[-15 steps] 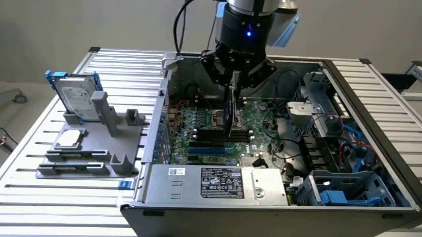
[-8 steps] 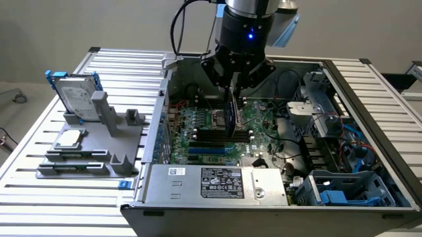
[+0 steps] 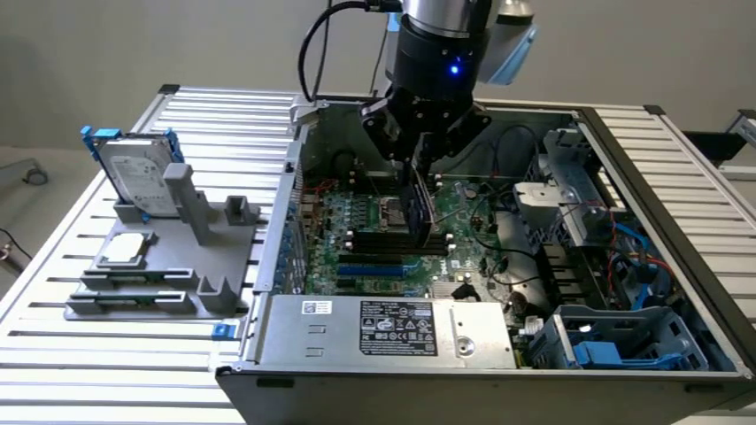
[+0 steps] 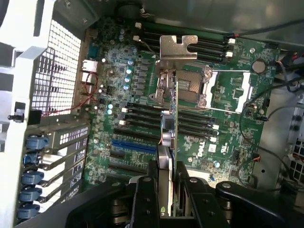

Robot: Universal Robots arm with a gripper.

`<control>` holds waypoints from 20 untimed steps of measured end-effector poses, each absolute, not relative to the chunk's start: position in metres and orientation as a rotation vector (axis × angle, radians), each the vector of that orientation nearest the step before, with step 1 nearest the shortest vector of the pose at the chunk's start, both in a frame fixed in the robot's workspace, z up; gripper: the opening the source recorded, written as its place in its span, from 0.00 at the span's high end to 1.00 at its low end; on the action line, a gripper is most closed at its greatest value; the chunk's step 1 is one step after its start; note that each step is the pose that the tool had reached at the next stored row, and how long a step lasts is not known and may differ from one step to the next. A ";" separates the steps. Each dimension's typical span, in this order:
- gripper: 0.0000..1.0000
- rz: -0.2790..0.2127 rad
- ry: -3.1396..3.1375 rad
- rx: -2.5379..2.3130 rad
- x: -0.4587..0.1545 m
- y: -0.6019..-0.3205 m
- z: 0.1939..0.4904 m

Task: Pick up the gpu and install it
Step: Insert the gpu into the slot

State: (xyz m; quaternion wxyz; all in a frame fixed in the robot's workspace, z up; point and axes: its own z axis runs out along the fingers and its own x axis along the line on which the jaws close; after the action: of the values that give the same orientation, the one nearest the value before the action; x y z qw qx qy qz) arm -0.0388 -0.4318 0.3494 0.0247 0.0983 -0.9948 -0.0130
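My gripper hangs inside the open computer case, shut on the gpu. The card is held upright and edge-on, a short way above the green motherboard. In the wrist view the gpu runs straight out from between my two black fingers, with its silver end bracket at the far end. Its dark board and black shroud are seen edge-on over the CPU socket and the black slots. I cannot tell whether its lower edge touches a slot.
A blue slot lies beside the card's line. The power supply and blue drive cages fill the case front. On the exterior view's left, a grey fixture holds a hard drive in a blue frame and a small silver chip.
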 end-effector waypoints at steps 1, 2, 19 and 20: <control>0.74 -0.041 -3.074 0.332 -0.039 -0.432 0.349; 0.74 -0.043 -3.071 0.359 -0.039 -0.432 0.349; 0.74 -0.061 -2.977 0.828 -0.039 -0.432 0.343; 0.74 -0.060 -2.969 0.854 -0.039 -0.432 0.342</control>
State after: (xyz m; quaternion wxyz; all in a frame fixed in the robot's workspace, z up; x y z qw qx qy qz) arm -0.0389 -0.4318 0.3424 0.0258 0.2762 -0.9606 -0.0195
